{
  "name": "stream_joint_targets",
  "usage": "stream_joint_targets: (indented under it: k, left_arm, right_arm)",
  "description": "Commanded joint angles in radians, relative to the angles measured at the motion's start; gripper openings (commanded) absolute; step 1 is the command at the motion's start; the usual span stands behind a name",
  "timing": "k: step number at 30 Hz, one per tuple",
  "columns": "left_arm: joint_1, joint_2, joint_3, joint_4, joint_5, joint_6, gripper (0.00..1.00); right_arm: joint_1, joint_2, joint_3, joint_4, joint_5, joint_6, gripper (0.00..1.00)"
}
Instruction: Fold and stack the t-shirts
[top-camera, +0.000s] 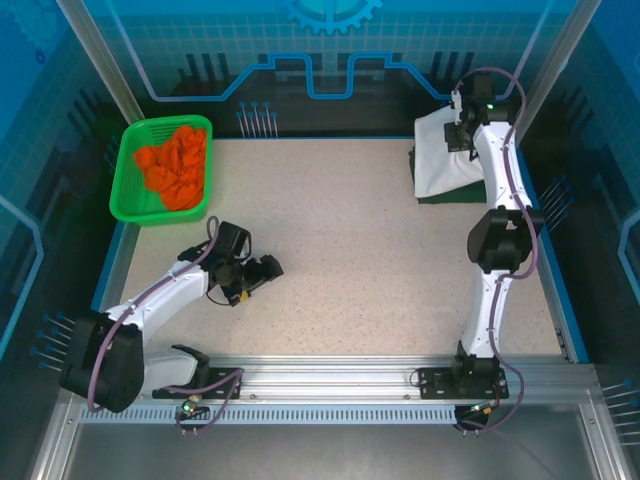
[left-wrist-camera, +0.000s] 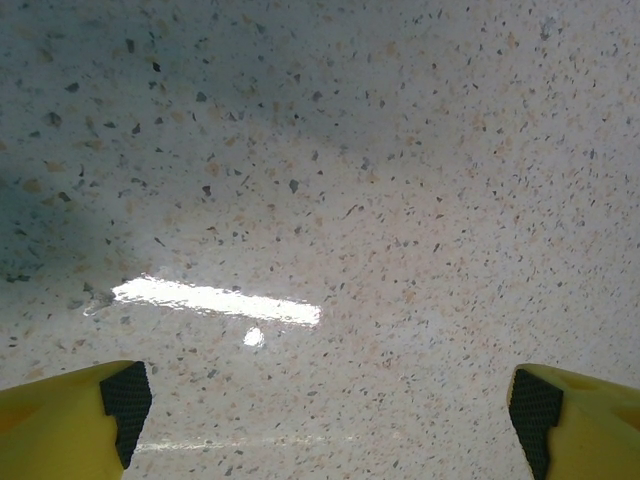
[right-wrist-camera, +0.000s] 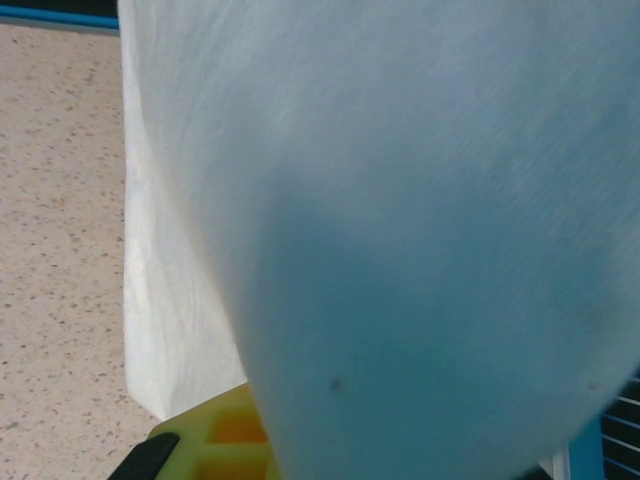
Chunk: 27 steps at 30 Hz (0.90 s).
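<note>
Right claw grasps the white cloth t-shirt, which lies over the dark green cloth t-shirt. Left claw hangs released above the speckled surface.

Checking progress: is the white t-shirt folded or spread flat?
Folded: the white t-shirt is a compact shape atop the dark green t-shirt.

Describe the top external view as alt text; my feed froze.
The right hand sits at the far right corner over a white t-shirt lying on a dark green t-shirt. The left hand hangs above tabletop near left; a green basket of orange items stands far left.
</note>
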Motion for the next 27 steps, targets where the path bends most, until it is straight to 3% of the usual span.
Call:
stream_joint_targets:
  k: [1,10,18,20,24,27]
  left_arm:
    - [0.01,0.027,0.04,-0.031,0.024,0.012,0.94]
    - [0.009,0.094,0.11,-0.127,0.031,0.049,0.94]
    - [0.009,0.142,0.157,-0.17,0.024,0.06,0.95]
    - [0.009,0.162,0.177,-0.177,0.024,0.067,0.95]
    - [0.009,0.196,0.213,-0.189,0.025,0.075,0.95]
    - [0.009,0.215,0.237,-0.196,0.025,0.078,0.96]
  right_arm:
    - [-0.051,0.061,0.034,0.009,-0.069,-0.012,0.0]
    - [-0.15,0.235,0.182,0.017,-0.181,-0.01,0.0]
    - [-0.164,0.328,0.273,0.021,-0.156,-0.024,0.14]
    - [-0.164,0.334,0.278,0.032,-0.1,-0.012,0.28]
    - [-0.172,0.344,0.283,0.053,0.103,0.039,0.73]
    - [-0.185,0.32,0.295,0.022,0.181,0.103,0.87]
